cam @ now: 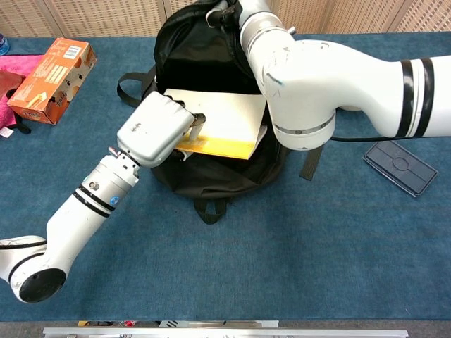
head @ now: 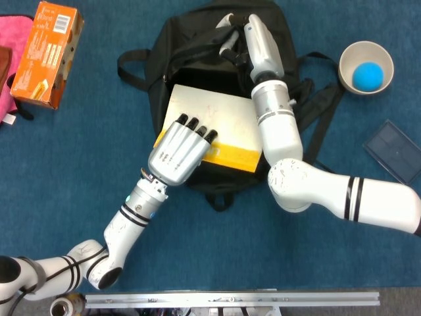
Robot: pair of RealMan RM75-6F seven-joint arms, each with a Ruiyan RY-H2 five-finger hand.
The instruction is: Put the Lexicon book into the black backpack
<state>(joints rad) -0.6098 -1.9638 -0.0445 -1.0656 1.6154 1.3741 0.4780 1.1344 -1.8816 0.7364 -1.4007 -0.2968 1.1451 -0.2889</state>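
Observation:
The black backpack lies on the blue table with its mouth open. The Lexicon book, white with a yellow strip along its near edge, lies nearly flat across the opening, cover up. My left hand grips the book's near left edge, fingers on top of the cover. My right hand is at the far side of the bag and holds the upper rim of the opening; its fingertips are partly hidden in the black fabric.
An orange box and a pink cloth lie at the far left. A white bowl holding a blue ball stands at the far right. A dark blue tray lies nearer on the right.

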